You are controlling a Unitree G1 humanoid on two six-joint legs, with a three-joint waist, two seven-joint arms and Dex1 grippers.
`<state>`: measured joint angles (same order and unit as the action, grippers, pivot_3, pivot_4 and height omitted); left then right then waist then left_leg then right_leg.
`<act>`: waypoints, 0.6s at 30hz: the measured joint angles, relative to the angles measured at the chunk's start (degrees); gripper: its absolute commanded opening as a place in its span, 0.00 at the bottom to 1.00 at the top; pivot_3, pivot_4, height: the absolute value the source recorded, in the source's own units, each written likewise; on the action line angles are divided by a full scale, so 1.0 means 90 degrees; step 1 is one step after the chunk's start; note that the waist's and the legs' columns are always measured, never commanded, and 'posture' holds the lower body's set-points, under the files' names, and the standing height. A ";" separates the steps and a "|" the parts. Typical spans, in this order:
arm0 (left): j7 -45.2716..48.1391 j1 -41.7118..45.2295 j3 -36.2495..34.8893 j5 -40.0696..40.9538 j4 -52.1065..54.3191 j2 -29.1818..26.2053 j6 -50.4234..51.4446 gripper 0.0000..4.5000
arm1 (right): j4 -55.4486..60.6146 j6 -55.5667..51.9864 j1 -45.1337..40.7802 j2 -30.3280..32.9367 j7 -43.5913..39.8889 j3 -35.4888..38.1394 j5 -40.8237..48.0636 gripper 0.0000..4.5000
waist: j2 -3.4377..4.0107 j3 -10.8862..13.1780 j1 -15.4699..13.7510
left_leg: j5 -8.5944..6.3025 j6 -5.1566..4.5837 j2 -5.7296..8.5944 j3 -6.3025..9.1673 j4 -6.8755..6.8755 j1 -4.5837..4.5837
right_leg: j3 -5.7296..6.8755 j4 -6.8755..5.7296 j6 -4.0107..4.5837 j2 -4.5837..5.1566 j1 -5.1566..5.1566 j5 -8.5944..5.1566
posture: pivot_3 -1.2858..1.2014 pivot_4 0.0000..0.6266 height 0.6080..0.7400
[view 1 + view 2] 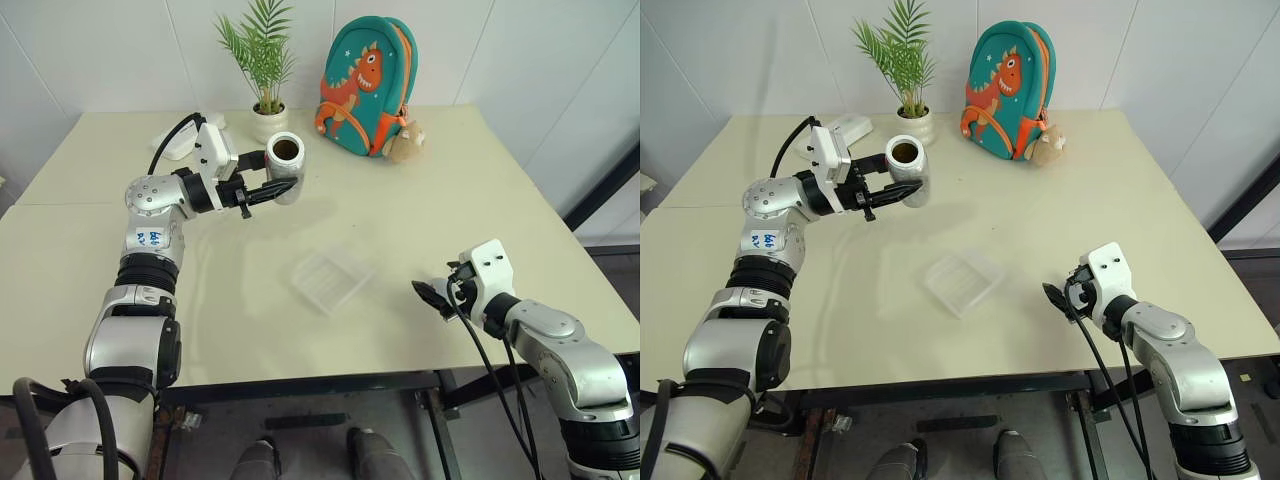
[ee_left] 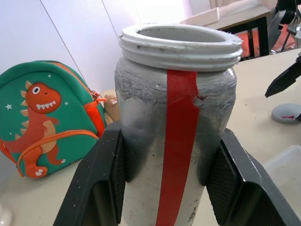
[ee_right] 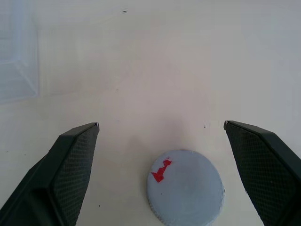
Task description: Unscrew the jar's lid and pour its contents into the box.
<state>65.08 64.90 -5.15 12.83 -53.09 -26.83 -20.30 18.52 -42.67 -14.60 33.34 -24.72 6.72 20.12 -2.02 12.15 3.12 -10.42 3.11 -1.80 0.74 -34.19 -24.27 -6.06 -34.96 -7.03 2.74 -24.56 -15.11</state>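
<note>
- Left gripper [image 1: 283, 189] is clamped around the open jar [image 1: 285, 166], lifted over the table's [image 1: 420, 170] ten-o'clock area.
- Right gripper [image 3: 160, 141] stands spread wide; the lid [image 3: 185, 192] lies flat on the table between its fingers.
- The box [image 1: 331, 277] sits at the table's centre.

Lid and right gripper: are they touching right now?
Apart. In the right wrist view the lid lies flat on the table with bare tabletop between it and each finger of the open right gripper.
</note>
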 measured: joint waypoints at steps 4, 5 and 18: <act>-0.0116 0.0029 0.0087 -0.0214 -0.0151 0.0033 -0.0406 0.42 | 0.0126 0.0016 0.0122 0.0152 -0.0219 0.0056 0.0047 1.00 | 0.0000 0.0000 -0.0009 | 0.0000 0.0000 0.0000 0.0000 0.0001 0.0000 | -0.0001 -0.0001 -0.0021 0.0000 0.0000 0.0010 | 0.52 0.24 1.00; -0.0184 0.0031 0.0159 -0.0345 -0.0205 0.0031 -0.0586 0.42 | 0.0306 0.0031 0.0252 0.0271 -0.0402 0.0119 0.0168 1.00 | 0.0000 0.0000 -0.0014 | 0.0000 0.0000 0.0000 0.0001 0.0003 0.0000 | -0.0001 0.0000 -0.0032 0.0000 0.0000 0.0013 | 0.52 0.24 1.00; -0.2284 0.0559 0.1334 -0.2656 -0.0915 0.0142 -0.3585 0.42 | 0.1988 0.0229 0.1341 0.0743 -0.2113 0.1790 0.2497 1.00 | -0.0008 0.0004 -0.0032 | -0.0011 -0.0004 0.0000 -0.0005 0.0001 0.0000 | -0.0011 0.0026 -0.0091 -0.0003 0.0012 0.0042 | 0.52 0.24 1.00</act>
<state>44.52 69.93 6.85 -11.08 -61.32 -25.55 -52.57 36.42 -40.61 -2.53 40.02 -43.74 22.83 42.59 -2.09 12.18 2.84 -10.52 3.07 -1.79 0.70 -34.19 -24.27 -6.16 -34.72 -7.85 2.71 -24.45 -14.73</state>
